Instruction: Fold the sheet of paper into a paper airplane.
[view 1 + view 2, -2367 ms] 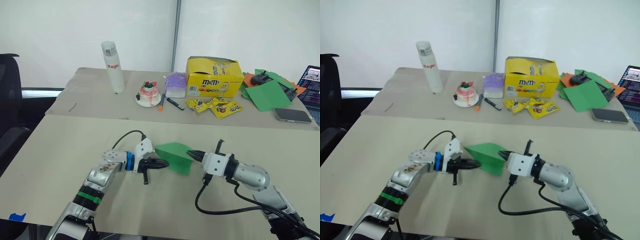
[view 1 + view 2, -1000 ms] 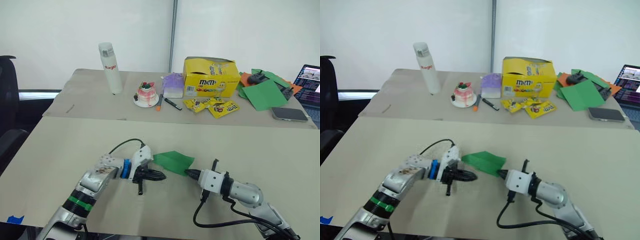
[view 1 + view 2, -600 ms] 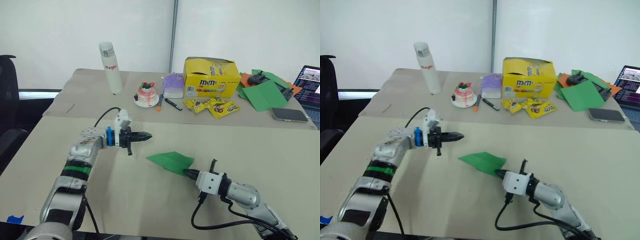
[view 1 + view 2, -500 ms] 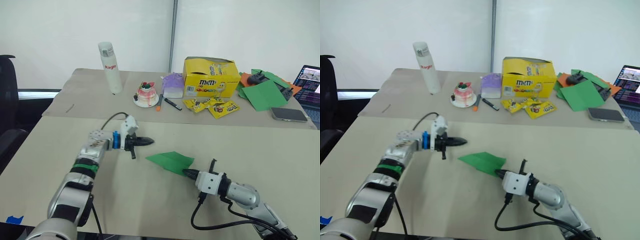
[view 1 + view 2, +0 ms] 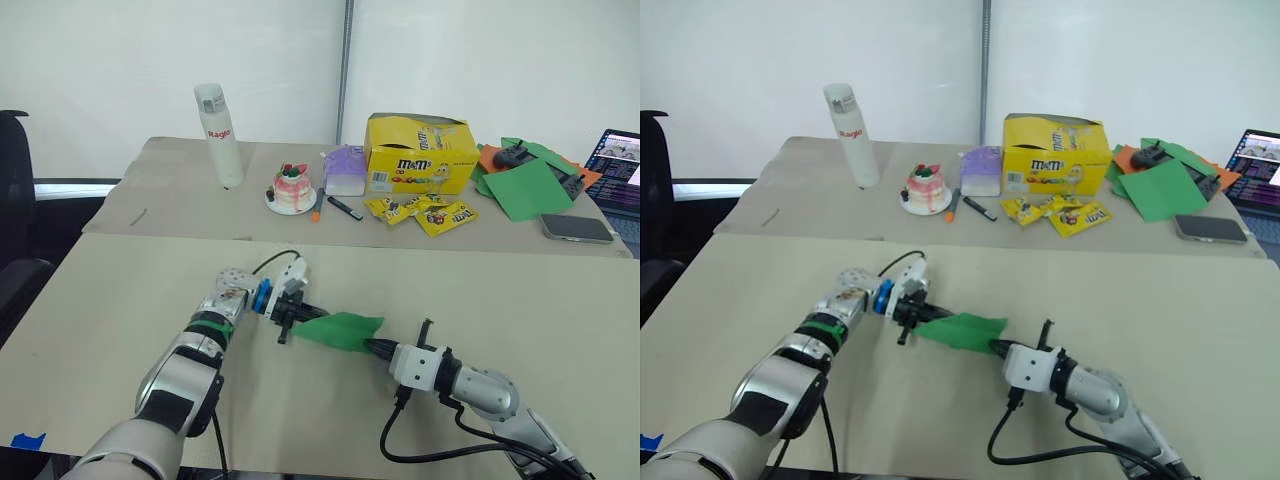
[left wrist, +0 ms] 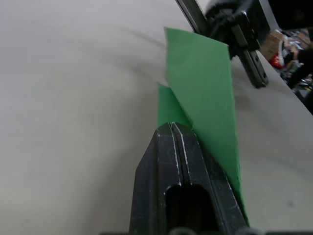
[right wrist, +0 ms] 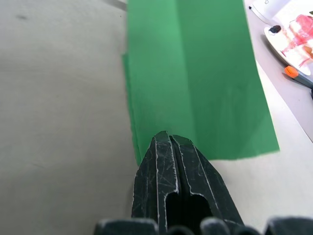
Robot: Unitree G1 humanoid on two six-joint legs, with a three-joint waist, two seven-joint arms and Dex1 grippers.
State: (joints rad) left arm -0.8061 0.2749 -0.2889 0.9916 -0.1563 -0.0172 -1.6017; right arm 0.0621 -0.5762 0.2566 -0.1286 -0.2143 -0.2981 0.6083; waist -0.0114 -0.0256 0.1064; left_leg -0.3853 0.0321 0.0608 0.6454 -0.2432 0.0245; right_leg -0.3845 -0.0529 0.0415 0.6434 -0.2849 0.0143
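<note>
One thin bright green folded sheet of paper (image 5: pixel 340 330) lies on the beige desk (image 5: pixel 120 300) between two hands. The right hand (image 5: pixel 372 346), fingers pressed together, presses an end of it down; the left hand, fingers also together, pushes its raised flap.
</note>
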